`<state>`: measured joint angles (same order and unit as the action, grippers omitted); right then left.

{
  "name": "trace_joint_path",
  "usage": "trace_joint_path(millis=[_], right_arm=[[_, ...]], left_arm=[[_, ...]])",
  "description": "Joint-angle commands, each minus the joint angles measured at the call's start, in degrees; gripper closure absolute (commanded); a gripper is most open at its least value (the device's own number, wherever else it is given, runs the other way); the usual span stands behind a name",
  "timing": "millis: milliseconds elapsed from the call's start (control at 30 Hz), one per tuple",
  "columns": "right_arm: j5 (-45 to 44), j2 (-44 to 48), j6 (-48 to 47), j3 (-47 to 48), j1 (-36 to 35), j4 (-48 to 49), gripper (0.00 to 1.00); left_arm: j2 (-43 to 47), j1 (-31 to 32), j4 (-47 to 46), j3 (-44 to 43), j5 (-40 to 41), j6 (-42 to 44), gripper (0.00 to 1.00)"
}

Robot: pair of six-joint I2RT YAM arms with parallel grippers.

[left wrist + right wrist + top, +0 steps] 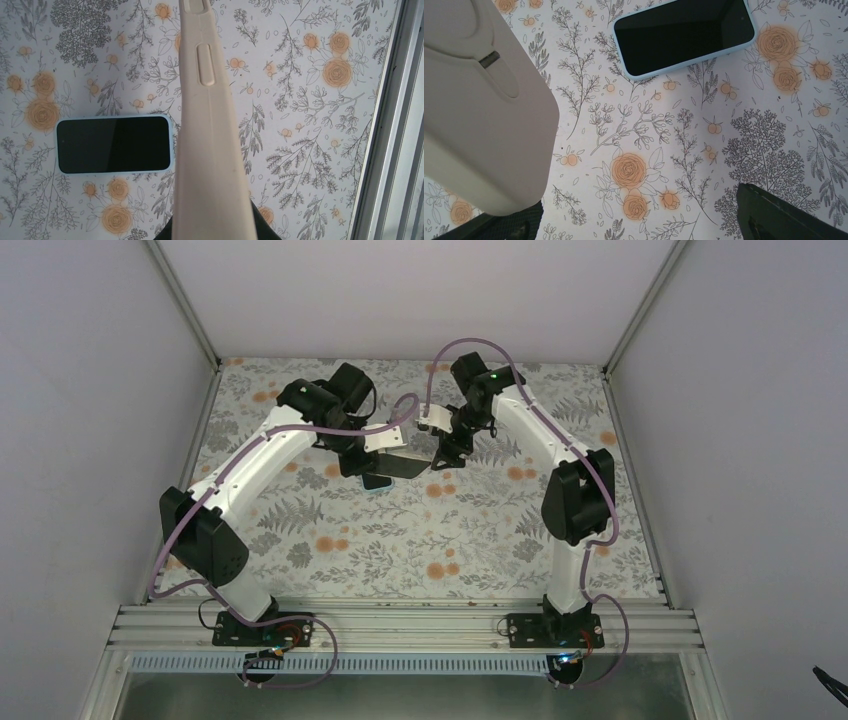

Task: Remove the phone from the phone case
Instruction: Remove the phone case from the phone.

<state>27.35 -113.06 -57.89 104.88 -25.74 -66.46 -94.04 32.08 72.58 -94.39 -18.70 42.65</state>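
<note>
- While the phone (114, 144) lies flat and screen-up on the floral worktop (330, 560), the beige case (210, 150) is held in the air above it, with no phone in it.
- The left end effector (215, 229) is clenched on the case, whose thin edge, with a raised side button, runs up the wrist view.
- The right end effector (639, 215) is spread wide; the case sits beside 1 finger (514, 225), but contact cannot be told.
- The 2 arms meet over the worktop's far middle.

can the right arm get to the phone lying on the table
Probably yes. The right tool looks open and the phone lies flat, screen up, with nothing on it. The beige case is off to one side of the tool, not over the phone.
</note>
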Motion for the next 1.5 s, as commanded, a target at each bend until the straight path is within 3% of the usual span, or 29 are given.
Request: trace_joint_path(millis=[0, 600, 833, 1000, 1267, 1467], right_arm=[[-0.3, -2.3, 1.9, 3.1, 0.8, 13.7, 0.06], [-0.6, -4.0, 2.3, 5.1, 2.1, 13.6, 0.05], [0.1, -2.9, 1.7, 3.8, 2.9, 12.5, 0.05], [3.6, 2.8, -1.6, -2.1, 5.6, 8.0, 0.05], [9.8, 20.0, -3.8, -18.6, 5.9, 5.6, 0.04], [15.4, 24.4, -3.1, -23.3, 5.5, 5.4, 0.05]], left_arm=[[3.7, 5.2, 5.2, -1.5, -20.8, 7.0, 0.98], [5.3, 6.1, 5.2, -1.5, -22.3, 6.7, 0.98], [4.7, 6.1, 5.2, -1.5, -19.2, 6.9, 0.98], [4.4, 5.6, 3.5, 0.3, -15.3, 6.2, 0.98], [3.8, 4.9, -4.2, 3.8, -6.8, 2.7, 0.98], [1.7, 4.8, -5.5, 1.9, -7.5, 2.6, 0.98]])
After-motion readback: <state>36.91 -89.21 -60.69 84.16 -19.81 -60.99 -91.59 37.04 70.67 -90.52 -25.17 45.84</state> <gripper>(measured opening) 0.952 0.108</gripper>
